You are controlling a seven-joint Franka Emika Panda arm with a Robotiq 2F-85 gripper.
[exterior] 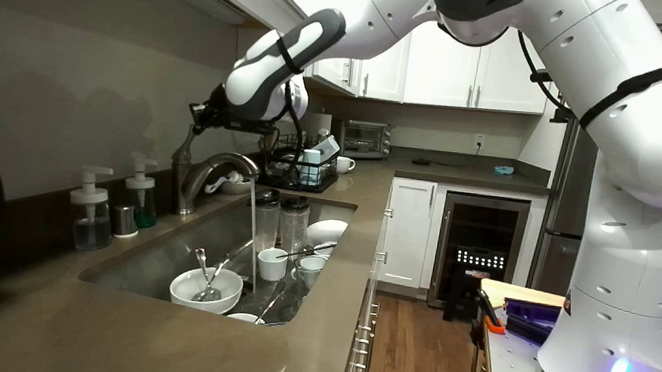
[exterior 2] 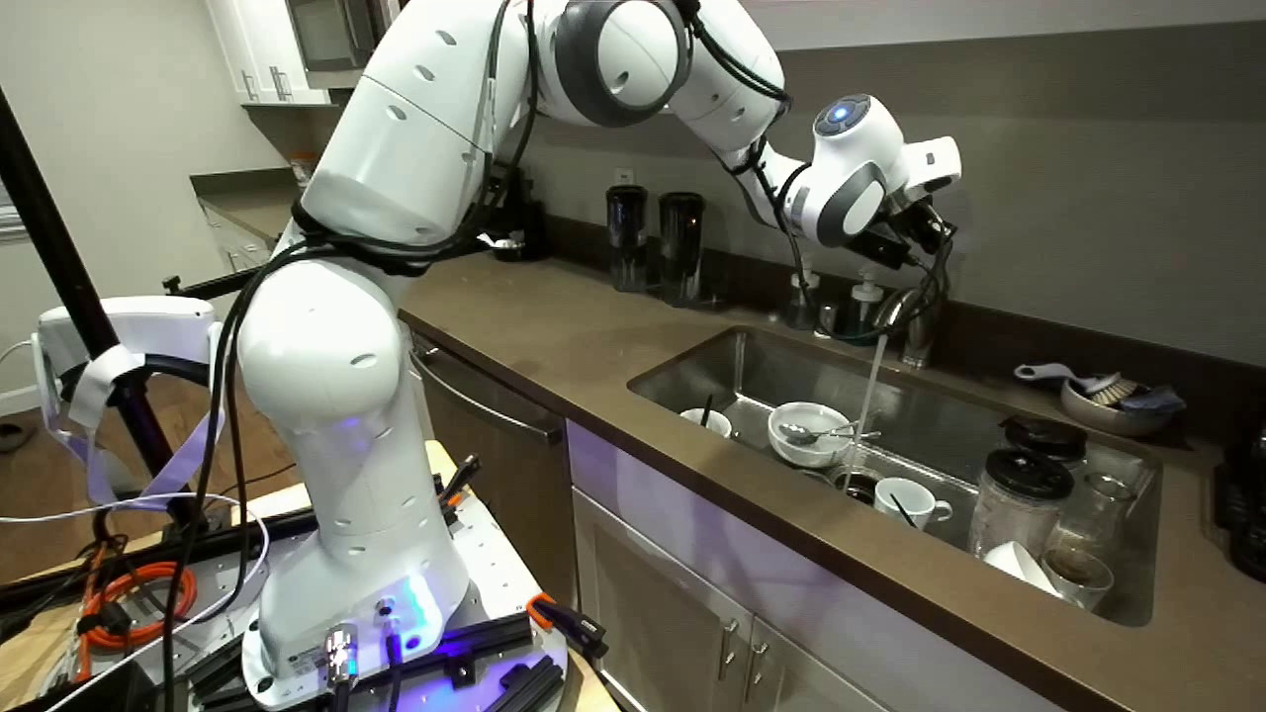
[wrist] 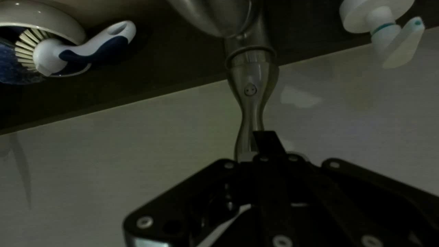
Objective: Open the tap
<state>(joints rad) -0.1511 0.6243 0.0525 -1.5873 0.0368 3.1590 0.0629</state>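
Observation:
The tap [exterior: 192, 189] stands behind the sink, and a stream of water [exterior: 254, 233] falls from its curved spout in both exterior views. Its slim handle [wrist: 252, 85] rises against the wall. In the wrist view my gripper [wrist: 264, 135] is shut, the dark fingertips overlapping the upper part of the handle; nothing shows between them. Whether they touch the metal I cannot tell. The handle's top end is hidden behind the fingers. An exterior view has the gripper [exterior: 197, 123] right at the top of the handle; elsewhere the gripper [exterior 2: 935, 235] and cables partly cover the tap [exterior 2: 920, 336].
The sink [exterior 2: 915, 420] holds bowls, mugs and lidded jars. Two soap dispensers [exterior: 89, 207] stand beside the tap. A dish brush [wrist: 99, 44] lies in a bowl on its opposite side. Dark bottles [exterior 2: 680, 247] line the wall, and upper cabinets overhang the counter [exterior: 173, 340].

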